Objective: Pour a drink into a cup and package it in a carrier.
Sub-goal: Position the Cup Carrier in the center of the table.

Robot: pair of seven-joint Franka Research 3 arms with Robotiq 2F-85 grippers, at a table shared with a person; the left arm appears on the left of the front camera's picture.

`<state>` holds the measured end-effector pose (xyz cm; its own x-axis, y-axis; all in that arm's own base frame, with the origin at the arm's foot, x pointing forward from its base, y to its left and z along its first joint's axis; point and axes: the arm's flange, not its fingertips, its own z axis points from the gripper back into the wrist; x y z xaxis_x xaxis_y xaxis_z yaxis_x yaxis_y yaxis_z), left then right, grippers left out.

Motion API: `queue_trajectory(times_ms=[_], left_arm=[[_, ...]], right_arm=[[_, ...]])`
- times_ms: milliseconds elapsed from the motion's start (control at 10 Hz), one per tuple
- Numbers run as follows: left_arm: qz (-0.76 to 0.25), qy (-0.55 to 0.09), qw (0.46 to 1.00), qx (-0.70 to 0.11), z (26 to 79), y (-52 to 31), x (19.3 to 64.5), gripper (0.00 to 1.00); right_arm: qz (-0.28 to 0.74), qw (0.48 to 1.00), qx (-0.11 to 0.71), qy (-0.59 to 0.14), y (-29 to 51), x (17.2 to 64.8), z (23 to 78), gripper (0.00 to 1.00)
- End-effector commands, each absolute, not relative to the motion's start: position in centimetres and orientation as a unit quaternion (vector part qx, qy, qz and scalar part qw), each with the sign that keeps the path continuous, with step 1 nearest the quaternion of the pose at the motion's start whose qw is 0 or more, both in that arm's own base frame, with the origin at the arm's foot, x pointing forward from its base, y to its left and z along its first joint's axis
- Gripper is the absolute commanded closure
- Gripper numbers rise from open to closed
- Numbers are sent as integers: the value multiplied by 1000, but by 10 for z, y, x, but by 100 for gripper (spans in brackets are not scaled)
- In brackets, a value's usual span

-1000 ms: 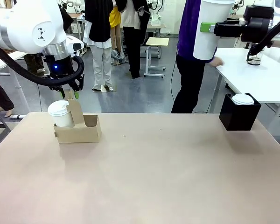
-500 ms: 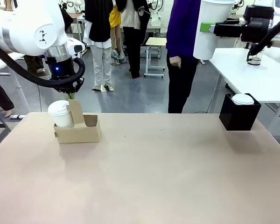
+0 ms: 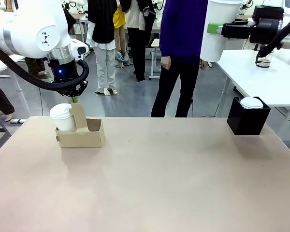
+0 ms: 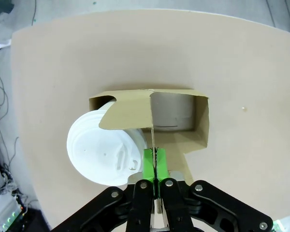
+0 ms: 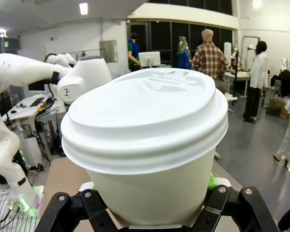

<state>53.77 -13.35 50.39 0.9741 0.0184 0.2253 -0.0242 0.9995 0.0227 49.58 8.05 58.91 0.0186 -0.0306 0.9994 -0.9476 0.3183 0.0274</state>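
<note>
The brown cardboard carrier (image 3: 80, 137) sits at the table's left. One lidded white cup (image 3: 63, 117) stands in its left slot, and the right slot (image 4: 176, 113) is empty. My left gripper (image 3: 73, 99) hangs just above it, shut on the upright handle tab (image 4: 152, 126), with its green pads (image 4: 149, 164) pinching the tab's top edge. High at the right, my right gripper (image 3: 216, 29) is shut on a second lidded white cup (image 5: 145, 130), held upright. A small glass vessel (image 3: 263, 60) stands on the side table; I cannot make out the drink in it.
A black cube box (image 3: 248, 117) with a white-lidded cup sunk in it stands at the table's far right. A white side table (image 3: 275, 82) is behind it. A person in purple (image 3: 181, 53) stands beyond the far edge. The middle and near tabletop (image 3: 159, 179) lie bare.
My left gripper's fingers have come together on the carrier's handle tab. The person in purple has walked leftward behind the table. The right arm and its cup have held still.
</note>
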Motion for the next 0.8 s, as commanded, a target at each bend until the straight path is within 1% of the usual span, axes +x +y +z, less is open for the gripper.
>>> queue_trajectory(times_ms=[0,100,300,500,700], left_arm=[[11,-113,993,13,504,-133,538,94],[41,-112,993,7,517,-138,531,98],[61,-127,990,22,549,-165,507,98],[46,-143,988,21,568,-214,476,98],[32,-146,989,12,574,-271,442,98]], right_arm=[[402,572,423,-577,82,495,593,20],[402,572,423,-577,82,495,593,20],[402,572,423,-577,82,495,593,20],[402,572,423,-577,82,495,593,20],[402,572,423,-577,82,495,593,20]])
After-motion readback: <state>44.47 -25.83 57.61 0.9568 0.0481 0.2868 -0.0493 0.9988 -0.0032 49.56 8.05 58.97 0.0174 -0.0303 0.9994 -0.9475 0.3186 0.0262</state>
